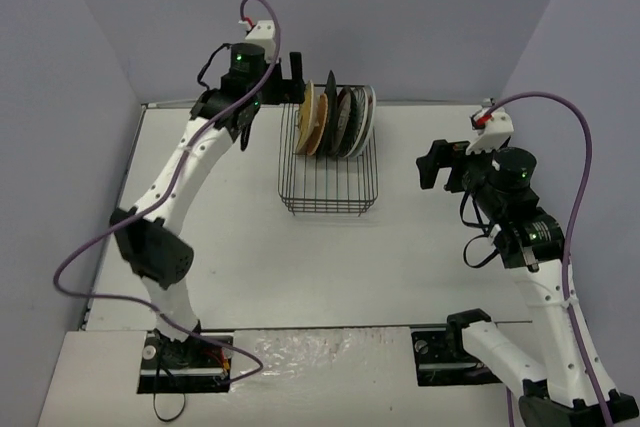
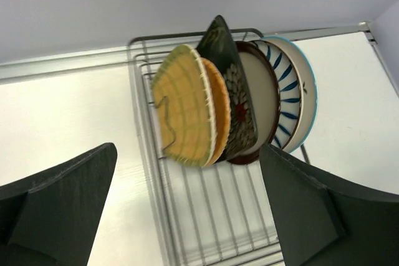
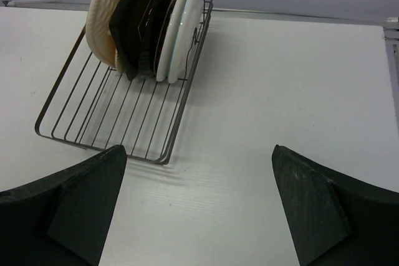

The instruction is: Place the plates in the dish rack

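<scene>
The black wire dish rack (image 1: pixel 330 187) stands at the table's middle back. Several plates stand upright in a row at its far end (image 1: pixel 336 119). In the left wrist view they run yellow-green (image 2: pixel 181 113), orange (image 2: pixel 219 116), dark square (image 2: pixel 225 73), red-rimmed cream (image 2: pixel 260 101), striped white (image 2: pixel 285 95), then an outer white plate (image 2: pixel 307 88). My left gripper (image 1: pixel 296 80) is open and empty, just left of the plates above the rack's far end. My right gripper (image 1: pixel 438 165) is open and empty, right of the rack. The rack (image 3: pixel 112 116) also shows in the right wrist view.
The near half of the rack (image 2: pixel 212 210) holds only bare wires. Lilac walls close in the table at the back and sides (image 1: pixel 420 17). White table surface (image 3: pixel 280 104) lies between the rack and my right gripper.
</scene>
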Available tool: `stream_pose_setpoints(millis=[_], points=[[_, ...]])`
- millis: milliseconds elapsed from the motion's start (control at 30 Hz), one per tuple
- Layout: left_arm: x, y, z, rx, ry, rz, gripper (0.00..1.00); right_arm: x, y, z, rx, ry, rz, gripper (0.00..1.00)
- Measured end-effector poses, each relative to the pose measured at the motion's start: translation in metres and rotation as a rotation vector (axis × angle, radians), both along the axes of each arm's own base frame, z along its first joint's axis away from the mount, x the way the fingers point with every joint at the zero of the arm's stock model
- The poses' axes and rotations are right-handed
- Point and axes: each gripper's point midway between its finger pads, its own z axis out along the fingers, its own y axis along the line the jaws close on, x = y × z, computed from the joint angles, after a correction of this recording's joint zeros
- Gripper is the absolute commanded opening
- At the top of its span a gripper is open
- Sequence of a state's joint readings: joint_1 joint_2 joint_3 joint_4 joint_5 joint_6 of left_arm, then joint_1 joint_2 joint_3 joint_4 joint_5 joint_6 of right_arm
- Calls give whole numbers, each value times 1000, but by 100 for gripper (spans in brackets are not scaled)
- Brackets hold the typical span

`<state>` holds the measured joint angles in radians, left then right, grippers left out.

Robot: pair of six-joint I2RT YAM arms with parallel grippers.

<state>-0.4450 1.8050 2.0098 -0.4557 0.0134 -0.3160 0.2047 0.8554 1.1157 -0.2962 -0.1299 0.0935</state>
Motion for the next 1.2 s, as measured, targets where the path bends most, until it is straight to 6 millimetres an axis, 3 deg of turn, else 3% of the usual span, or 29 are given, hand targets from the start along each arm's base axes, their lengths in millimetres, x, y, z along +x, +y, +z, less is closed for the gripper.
stream_pose_setpoints(millis=[167,367,467,633,933,1200], points=[[-66,66,47,89,-104,109,97,-5,-16,18,-30,-61,-73,100],[-166,158,75,156,-200,288,97,-24,-40,41,-52,-152,-172,100],[-212,190,73,175,-221,352,97,-37,-49,52,-49,-198,-209,100],[-269,229,58,195,-223,438,97,-49,-59,62,-46,-239,-253,100],[-323,264,24,213,-180,522,97,-61,-69,65,-40,-260,-298,100],[-333,267,4,205,-118,534,97,-70,-68,45,10,-242,-305,100]])
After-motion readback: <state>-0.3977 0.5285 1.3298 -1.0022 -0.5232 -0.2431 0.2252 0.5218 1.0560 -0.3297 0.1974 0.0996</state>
